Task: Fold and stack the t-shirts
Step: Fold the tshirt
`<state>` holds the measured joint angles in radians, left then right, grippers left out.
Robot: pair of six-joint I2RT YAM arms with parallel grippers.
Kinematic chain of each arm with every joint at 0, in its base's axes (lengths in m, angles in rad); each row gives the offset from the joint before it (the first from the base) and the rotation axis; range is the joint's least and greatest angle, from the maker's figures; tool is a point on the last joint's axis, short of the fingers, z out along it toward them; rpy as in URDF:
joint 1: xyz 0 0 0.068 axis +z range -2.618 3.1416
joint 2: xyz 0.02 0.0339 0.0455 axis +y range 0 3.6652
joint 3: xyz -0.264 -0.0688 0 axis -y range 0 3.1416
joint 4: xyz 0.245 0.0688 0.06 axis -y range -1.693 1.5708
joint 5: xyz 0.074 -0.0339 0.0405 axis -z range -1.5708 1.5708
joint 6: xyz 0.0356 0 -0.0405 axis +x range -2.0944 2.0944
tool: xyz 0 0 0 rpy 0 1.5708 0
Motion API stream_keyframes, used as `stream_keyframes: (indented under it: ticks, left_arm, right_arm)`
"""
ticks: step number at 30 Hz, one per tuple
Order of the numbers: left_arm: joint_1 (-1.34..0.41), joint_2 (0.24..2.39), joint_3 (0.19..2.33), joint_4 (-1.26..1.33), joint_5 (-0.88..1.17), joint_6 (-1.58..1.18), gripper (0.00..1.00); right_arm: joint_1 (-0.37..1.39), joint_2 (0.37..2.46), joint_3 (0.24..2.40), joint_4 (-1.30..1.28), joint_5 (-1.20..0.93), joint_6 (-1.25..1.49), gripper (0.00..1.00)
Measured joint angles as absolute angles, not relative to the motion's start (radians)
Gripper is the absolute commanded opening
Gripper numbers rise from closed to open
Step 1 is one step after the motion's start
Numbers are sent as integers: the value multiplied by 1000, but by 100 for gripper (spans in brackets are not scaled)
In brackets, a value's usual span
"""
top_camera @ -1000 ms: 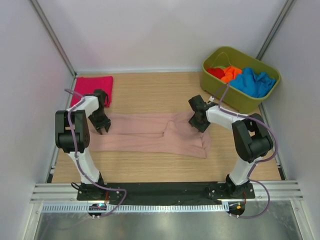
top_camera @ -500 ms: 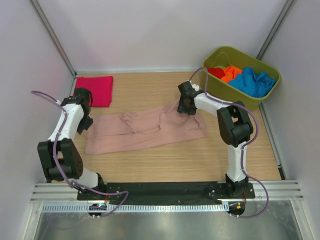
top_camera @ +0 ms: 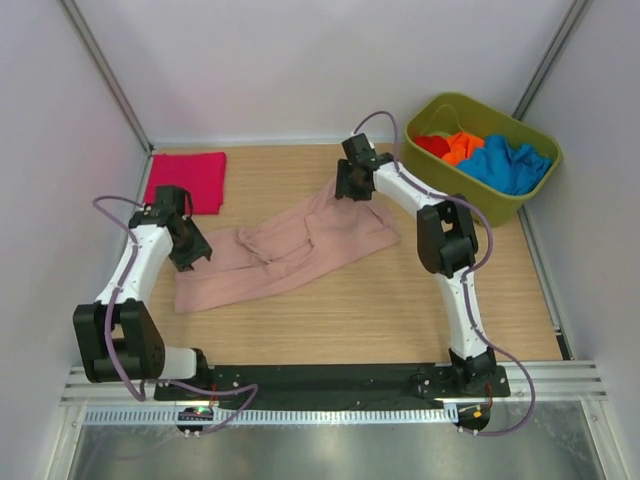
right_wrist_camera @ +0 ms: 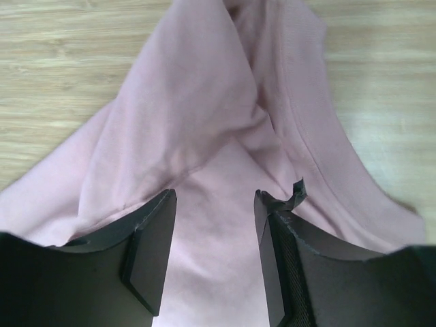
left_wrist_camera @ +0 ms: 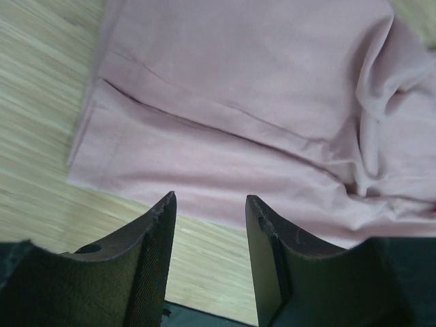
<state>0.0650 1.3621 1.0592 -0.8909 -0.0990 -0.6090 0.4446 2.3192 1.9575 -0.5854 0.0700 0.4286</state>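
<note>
Top external view shows a light wooden table (top_camera: pixel 330 320) with two white-and-black robot arms reaching across it from their bases at the near edge. A dusty-pink pair of soft cloth trousers lies rumpled and slanted across the middle of the table, its lower left part near the left arm and its upper right corner reaching toward the far side. The left gripper (top_camera: pixel 192 255) hovers at the trousers' left edge. In the left wrist view its two dark fingers (left_wrist_camera: pixel 153 238) stand apart with nothing between them, and the pink cloth and bare wood lie below. The right gripper (top_camera: pixel 347 190) is at the trousers' far right corner. In the right wrist view its fingers (right_wrist_camera: pixel 150 245) are also spread, above a raised fold of pink cloth, gripping nothing. A magenta t-shirt (top_camera: pixel 187 180), folded into a flat rectangle, rests in the far left corner of the table, apart from the pink trousers. An olive-green plastic tub (top_camera: pixel 425 165) sits at the far right corner and holds a red t-shirt (top_camera: pixel 432 145), an orange t-shirt (top_camera: pixel 462 147) and a blue t-shirt (top_camera: pixel 505 165), crumpled side by side.
</note>
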Motion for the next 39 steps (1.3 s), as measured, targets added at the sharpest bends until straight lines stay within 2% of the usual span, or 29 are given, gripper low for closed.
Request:
stream_keyframes:
  ticks: [4,9,12,17,21,26,28,31,34,39]
  left_arm:
    - [59,1370,1009,-871,-33,-585,49]
    - [40,1414,976,-858,1,-572,49]
    - [38,1464,931,-820,20,-601,49]
    - [38,1588,883,-798,19,-686,46]
    - [37,1567,861,-801,-23,-784,46]
    - [35,1359,734,-829,-102,-919,47]
    - [35,1244,717,-865,-118,-969,51]
    - [35,1133,748,-879,-130,-1010,53]
    - [35,1132,843,-888,-130,-987,52]
    - [23,1259,976,-868,-125,-846,53]
  right_arm:
    - [446,2223,1899,-637,97,514,57]
    - [446,1926,1569,-603,130,664,55]
    - [446,1819,1418,-543,155,736,54]
    - [451,1841,1302,-477,186,811,54]
    - [458,1907,1288,-449,216,834,54]
    - [458,1978,1336,-419,268,815,54]
    - [458,2043,1425,-422,286,790,54]
    - [450,2153,1584,-425,308,736,54]
    - [441,2243,1718,-426,323,681,54]
    - [417,2374,1928,-450,323,581,55]
